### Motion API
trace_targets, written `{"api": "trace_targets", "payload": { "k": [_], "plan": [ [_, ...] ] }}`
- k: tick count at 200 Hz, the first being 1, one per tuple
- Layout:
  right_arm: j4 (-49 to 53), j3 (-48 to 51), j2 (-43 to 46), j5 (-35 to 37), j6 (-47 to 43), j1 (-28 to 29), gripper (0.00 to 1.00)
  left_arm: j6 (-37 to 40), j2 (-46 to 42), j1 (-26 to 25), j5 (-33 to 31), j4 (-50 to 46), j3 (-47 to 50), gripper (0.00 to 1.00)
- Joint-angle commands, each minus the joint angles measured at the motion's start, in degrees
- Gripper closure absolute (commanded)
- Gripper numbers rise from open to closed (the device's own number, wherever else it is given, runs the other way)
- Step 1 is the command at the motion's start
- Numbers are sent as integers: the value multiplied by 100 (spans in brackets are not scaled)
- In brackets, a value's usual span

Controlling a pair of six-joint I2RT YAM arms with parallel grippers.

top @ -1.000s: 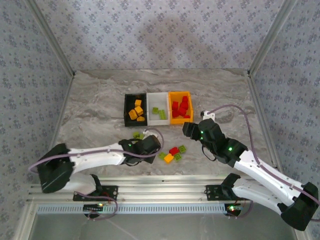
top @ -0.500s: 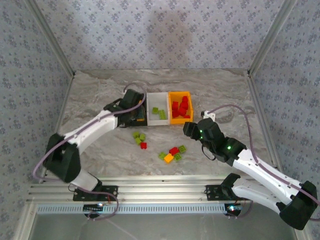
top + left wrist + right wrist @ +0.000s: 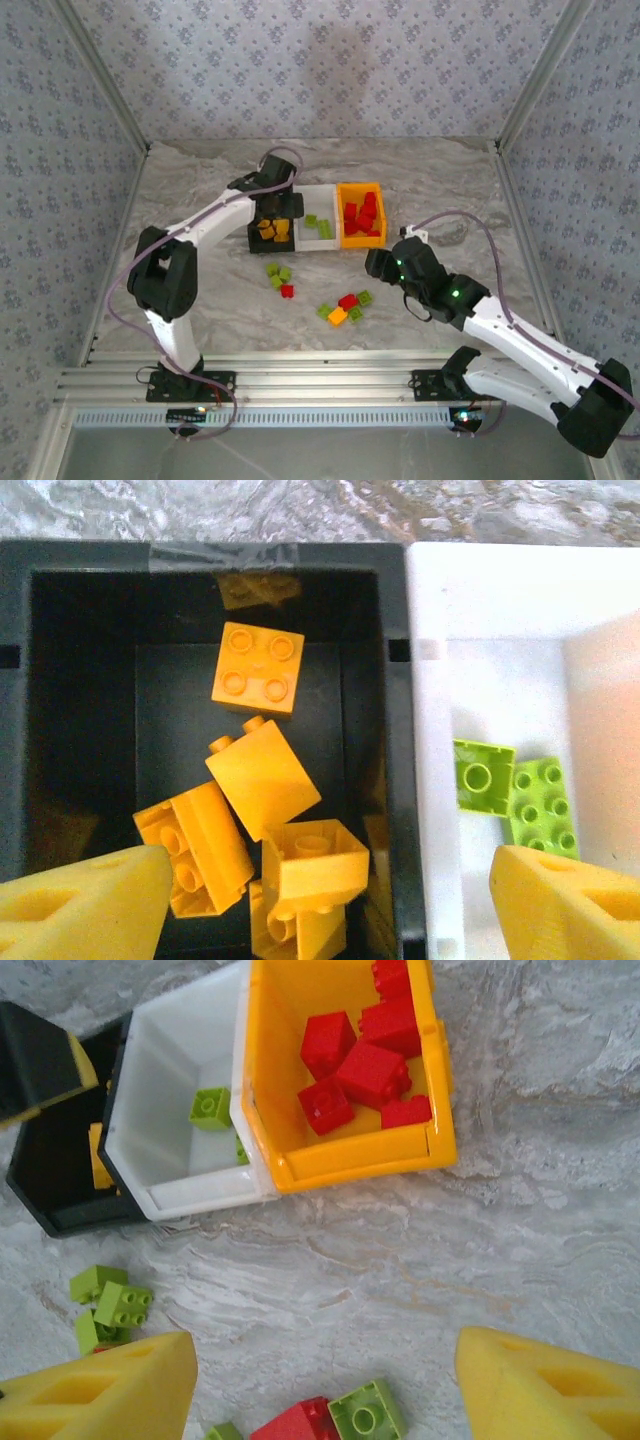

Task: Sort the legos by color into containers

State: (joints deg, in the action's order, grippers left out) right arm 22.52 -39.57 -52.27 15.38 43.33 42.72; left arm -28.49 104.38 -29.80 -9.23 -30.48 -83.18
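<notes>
The left arm (image 3: 205, 220) and right arm (image 3: 520, 335) are white with black joints and looping purple cables (image 3: 470, 220); finger pads (image 3: 100, 1390) are yellow wedges.

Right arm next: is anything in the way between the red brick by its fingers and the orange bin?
Nothing visible. In the right wrist view the red brick lies by the right gripper, a green brick beside it, and bare marble runs from there to the near wall of the orange bin.

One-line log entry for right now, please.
left hand: open, empty, over black bin | right hand: open, empty, above loose bricks | sorting: unfinished
</notes>
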Motion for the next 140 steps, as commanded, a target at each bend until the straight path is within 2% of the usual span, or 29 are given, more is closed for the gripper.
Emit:
{"api": "trace_targets", "payload": {
  "k": [1,9,45,86,111,140],
  "plan": [
    [227,114,-188,-227,167,-13,29,-37,-972,-187,219,44,65,4],
    [205,148,-311,-311,184,-9,29,-72,-1263,-306,278,128,242,1],
    [268,211,-970,-463,324,53,29,-350,-2599,-1136,372,567,1490,1],
    [314,39,-1920,-467,295,255,29,-995,-3763,-2162,-102,1003,3284,1],
    [377,-77,-2394,-353,339,272,31,-1524,-4191,-2353,-131,1149,4072,1],
    [522,-136,-2826,-273,434,289,35,-1738,-4514,-2372,-265,993,4414,1]
  ]
}}
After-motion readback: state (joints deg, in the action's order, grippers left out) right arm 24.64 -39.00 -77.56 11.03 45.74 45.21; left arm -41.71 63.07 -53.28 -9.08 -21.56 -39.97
